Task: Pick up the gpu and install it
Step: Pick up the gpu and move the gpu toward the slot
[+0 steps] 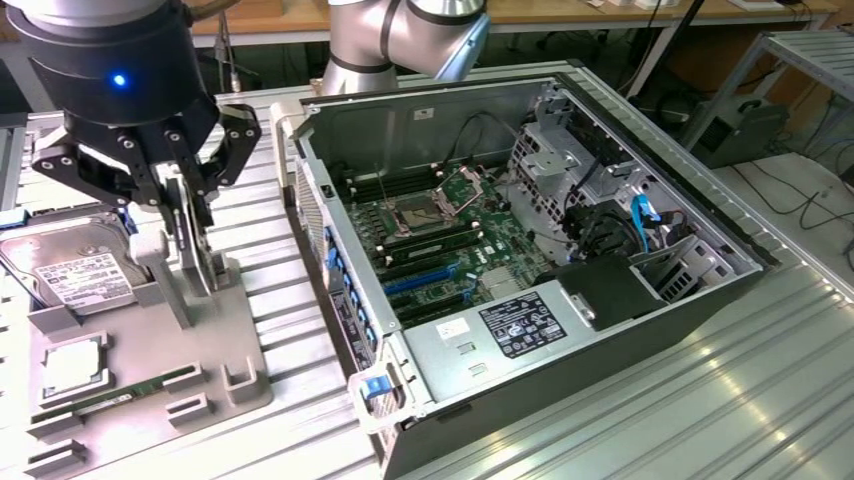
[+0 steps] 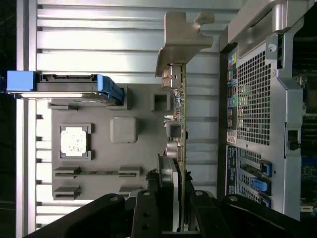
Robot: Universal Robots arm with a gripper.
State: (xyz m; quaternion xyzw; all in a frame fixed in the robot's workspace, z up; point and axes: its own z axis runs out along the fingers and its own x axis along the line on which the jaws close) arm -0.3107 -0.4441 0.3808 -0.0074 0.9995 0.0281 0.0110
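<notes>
The gpu [image 1: 198, 246] stands on edge over the grey holder tray [image 1: 254, 345] at the exterior view's left. My gripper [image 1: 187, 215] reaches down from above, its fingers closed on the card's two faces. In the wrist view the gpu [image 2: 181, 114] appears edge-on as a thin green board, its pale metal bracket [image 2: 182, 39] at the far end. My gripper [image 2: 177, 198] clamps the near end. I cannot tell whether the card's lower edge still rests in the tray's slot. The open computer case [image 1: 534, 250] lies at the exterior view's right, with blue expansion slots [image 1: 427, 280] on its motherboard.
On the tray are a silver hard drive [image 1: 74, 270], a processor chip [image 1: 74, 365] and a narrow green memory stick [image 1: 114, 395]. The case's perforated rear panel [image 2: 257, 99] is close beside the card. The ribbed metal table [image 1: 747, 400] runs under everything.
</notes>
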